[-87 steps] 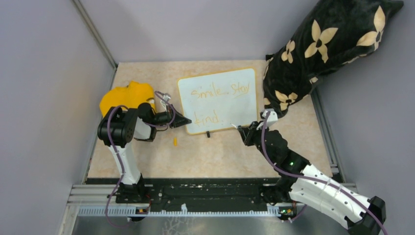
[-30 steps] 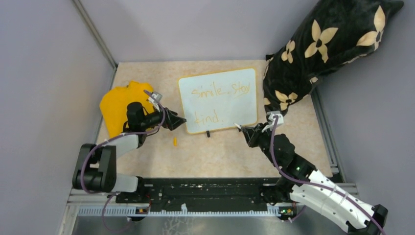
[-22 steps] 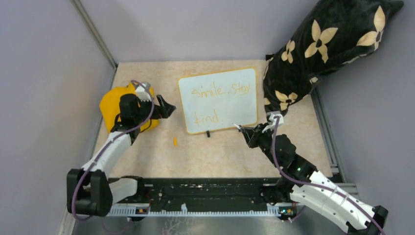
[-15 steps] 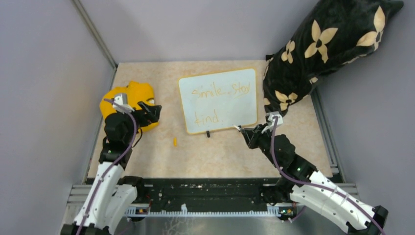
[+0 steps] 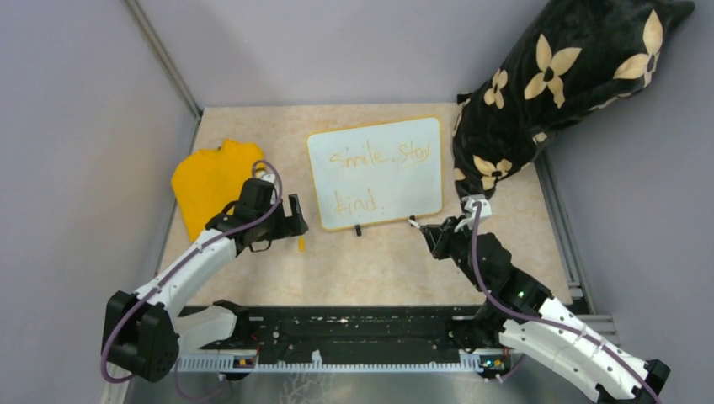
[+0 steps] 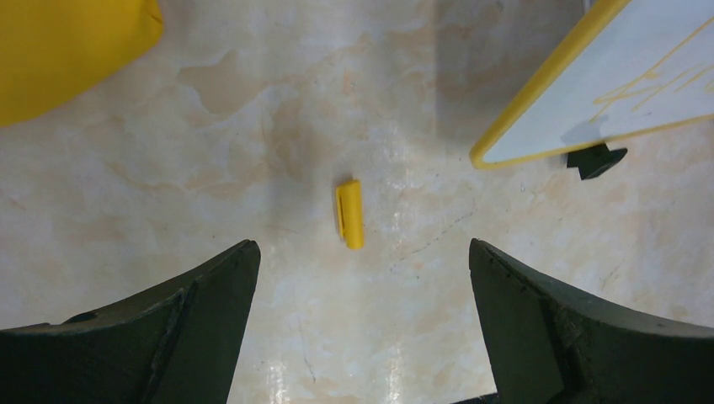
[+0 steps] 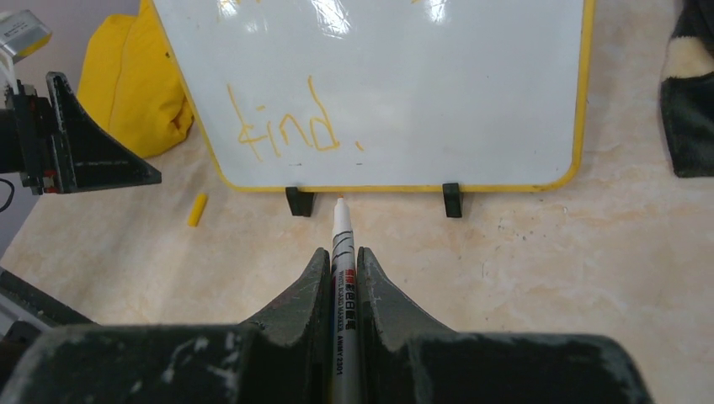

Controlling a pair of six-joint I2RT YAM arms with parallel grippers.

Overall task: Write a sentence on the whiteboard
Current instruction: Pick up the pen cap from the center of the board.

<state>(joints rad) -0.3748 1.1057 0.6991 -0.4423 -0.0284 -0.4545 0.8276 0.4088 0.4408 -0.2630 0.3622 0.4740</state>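
Bench (image 5: 370,269): marbled beige top walled by grey panels. Item one, the whiteboard (image 5: 375,172): a glossy white rectangle with rounded corners and a thin orange-yellow frame, at the middle of the bench and nearer the far edge than the near one, with two small black feet (image 7: 300,201) under its near side. Item two, the sentence (image 5: 379,156): thin orange handwriting in two lines, the upper reading about "Smile, Stay" across the far half of the board, the lower "kind." at its near left. Item three, the right gripper (image 7: 341,252): just off the board's near right corner, its jaws pressed onto the barrel of a white marker (image 7: 340,223). The uncapped tip points at the board's near frame between the two feet and lies just short of it, clear of the writing. Item four, the left gripper (image 6: 360,252): over bare bench off the board's near left corner, its jaws spread wide and holding nothing. Item five, a small yellow marker cap (image 6: 349,214): lying on its side on the bench, seen between the spread fingers and apart from both. Item six, a yellow cloth (image 5: 210,177): crumpled by the left edge, well apart from the board. Item seven, a black cushion with cream flower shapes (image 5: 564,76): at the far right corner, just beside the board's right side.
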